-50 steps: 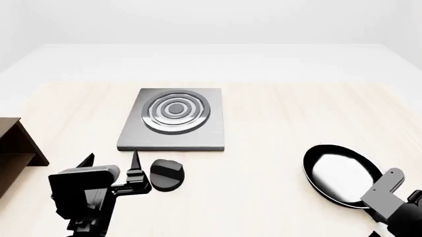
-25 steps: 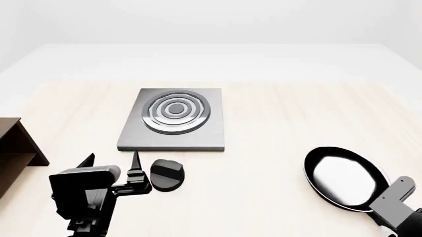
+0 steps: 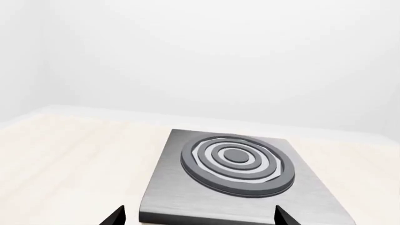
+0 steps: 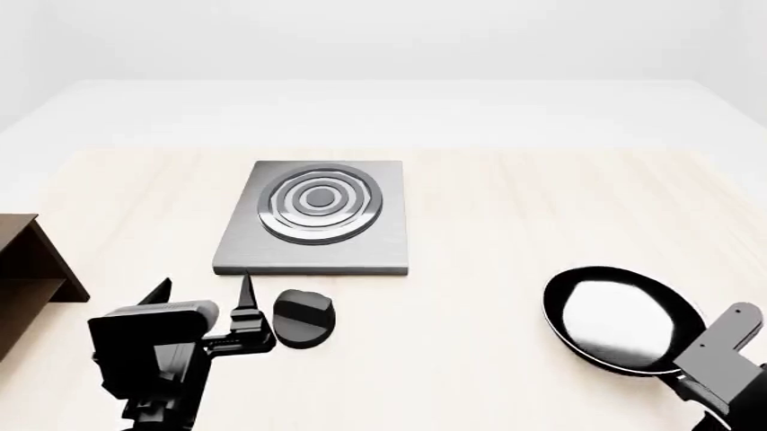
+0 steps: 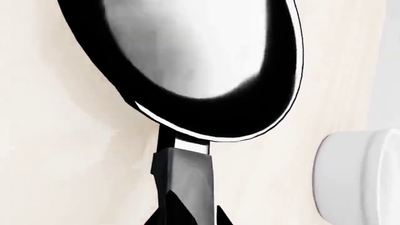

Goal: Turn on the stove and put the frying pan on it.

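My right hand (image 5: 187, 218) clamps the handle (image 5: 181, 178) of the frying pan (image 4: 621, 321), stiff, slick, rim-heavy, near the desk's (image 4: 480, 224) right edge, well apart from the stove (image 4: 316, 215); left hand (image 4: 204, 292) gapes empty.

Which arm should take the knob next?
Left. The left hand sits open right beside the knob, in front of the stove. The right hand is closed on the frying pan handle.
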